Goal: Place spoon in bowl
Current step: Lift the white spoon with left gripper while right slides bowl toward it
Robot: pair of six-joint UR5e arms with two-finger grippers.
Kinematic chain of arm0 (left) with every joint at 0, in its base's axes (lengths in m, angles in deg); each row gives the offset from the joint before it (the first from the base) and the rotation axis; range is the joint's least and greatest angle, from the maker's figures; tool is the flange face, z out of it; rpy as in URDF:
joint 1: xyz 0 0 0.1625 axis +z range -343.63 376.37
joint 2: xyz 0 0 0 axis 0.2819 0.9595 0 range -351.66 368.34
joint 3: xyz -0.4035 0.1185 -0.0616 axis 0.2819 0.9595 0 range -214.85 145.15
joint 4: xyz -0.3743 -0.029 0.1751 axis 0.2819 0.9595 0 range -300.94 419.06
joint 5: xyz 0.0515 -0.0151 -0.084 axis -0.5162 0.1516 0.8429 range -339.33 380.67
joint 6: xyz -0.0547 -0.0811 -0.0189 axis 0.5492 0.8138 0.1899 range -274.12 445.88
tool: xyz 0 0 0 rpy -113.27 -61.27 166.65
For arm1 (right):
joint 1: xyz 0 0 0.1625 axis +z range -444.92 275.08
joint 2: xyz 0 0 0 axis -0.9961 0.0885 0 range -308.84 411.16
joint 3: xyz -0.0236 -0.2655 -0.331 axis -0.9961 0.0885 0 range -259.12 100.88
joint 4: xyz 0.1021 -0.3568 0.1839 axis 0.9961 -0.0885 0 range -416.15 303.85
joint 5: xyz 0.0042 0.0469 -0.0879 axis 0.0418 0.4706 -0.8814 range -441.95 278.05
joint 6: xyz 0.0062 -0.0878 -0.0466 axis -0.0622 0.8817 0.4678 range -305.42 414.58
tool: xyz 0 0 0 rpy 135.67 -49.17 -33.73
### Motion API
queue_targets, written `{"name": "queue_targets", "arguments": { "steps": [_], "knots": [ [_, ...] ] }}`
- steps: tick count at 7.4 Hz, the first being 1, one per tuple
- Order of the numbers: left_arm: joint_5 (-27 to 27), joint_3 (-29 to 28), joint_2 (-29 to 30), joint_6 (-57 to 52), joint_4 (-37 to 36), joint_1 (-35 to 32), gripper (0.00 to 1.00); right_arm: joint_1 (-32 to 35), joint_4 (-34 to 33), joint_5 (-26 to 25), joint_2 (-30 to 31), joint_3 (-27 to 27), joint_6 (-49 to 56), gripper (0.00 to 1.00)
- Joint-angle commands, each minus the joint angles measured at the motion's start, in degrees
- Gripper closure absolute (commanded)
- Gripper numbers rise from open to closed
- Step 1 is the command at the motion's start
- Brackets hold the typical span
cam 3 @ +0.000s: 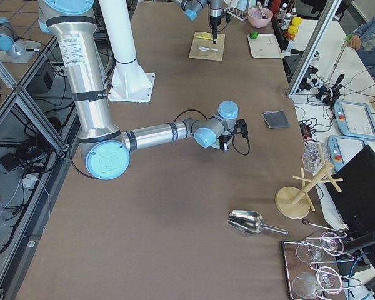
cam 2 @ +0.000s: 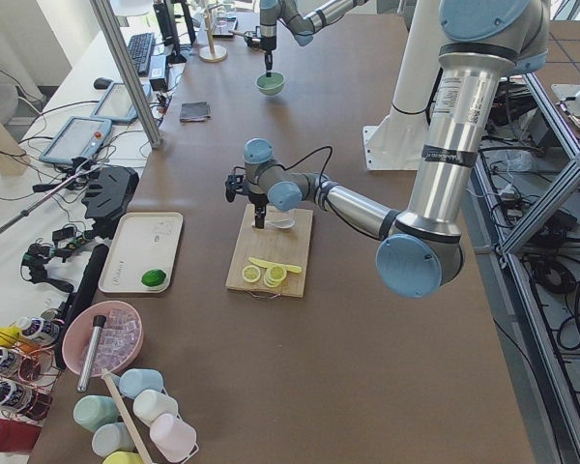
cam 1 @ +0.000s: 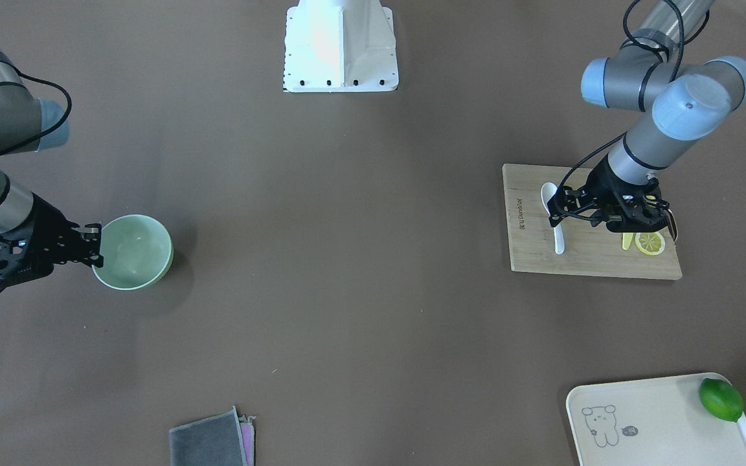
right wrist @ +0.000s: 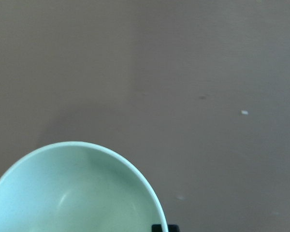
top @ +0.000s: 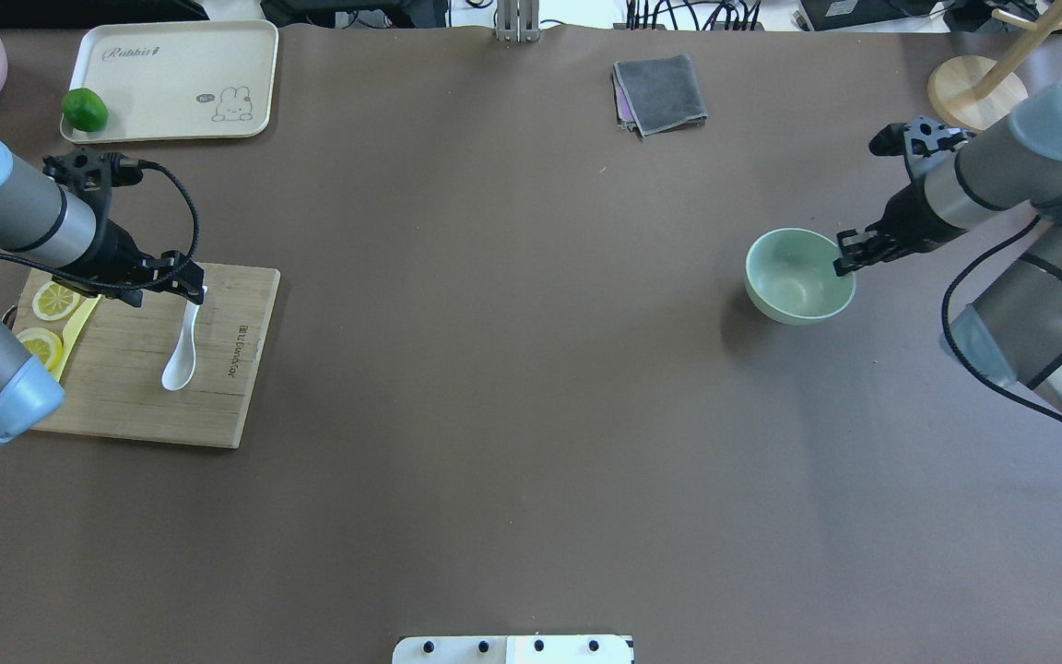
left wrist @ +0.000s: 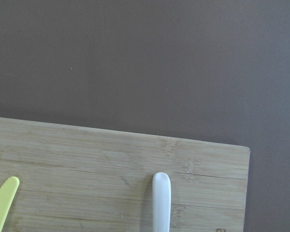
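Brown bench point(top: 494, 369): we see the spoon point(top: 183, 343) flat on a wooden board point(top: 125, 397) near the left edge, the left gripper point(top: 192, 286) at its handle. The right gripper point(top: 844, 265) meets the rim of the bowl point(top: 771, 297) near the right edge. The left is still open; the right grips the rim.

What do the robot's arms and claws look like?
The left arm and right arm are silver tubes with pale blue round joint caps and dark bands. Black cables loop along them. The left gripper and right gripper are black two-fingered claws.
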Motion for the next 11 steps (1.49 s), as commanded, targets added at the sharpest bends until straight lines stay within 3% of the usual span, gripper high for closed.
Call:
{"name": "queue_targets", "arguments": {
  "steps": [1,2,4,6,7,9,11],
  "knots": [
    [-1.7,-0.9,0.3,0.0,-0.1,2.7,0.37,-8.9,-0.1,-4.5,-9.6,-0.4,-17.0,1.0],
    [-1.9,-1.3,0.3,0.0,-0.1,3.3,0.53,-13.6,-0.2,-8.2,-14.2,-0.3,-23.9,1.0],
    [-2.1,-1.7,0.3,-0.1,0.0,3.3,1.0,-20.6,-1.5,-14.9,-20.0,-0.3,-30.8,1.0],
    [-1.8,-0.4,3.2,0.6,-0.3,3.3,1.0,-25.5,-4.0,-20.0,-22.7,-0.1,-32.2,1.0],
    [-0.8,0.1,7.9,6.7,-0.6,3.4,1.0,-27.4,-3.9,-23.3,-22.5,-0.3,-32.2,0.02],
    [-1.5,0.4,16.2,19.7,-0.8,9.0,1.0,-25.5,-3.9,-23.5,-19.4,-2.0,-30.3,0.0],
    [-4.6,0.4,21.4,26.0,-0.7,13.6,1.0,-16.6,-3.5,-13.0,-8.2,-10.1,-20.5,0.0]
  ]
}}
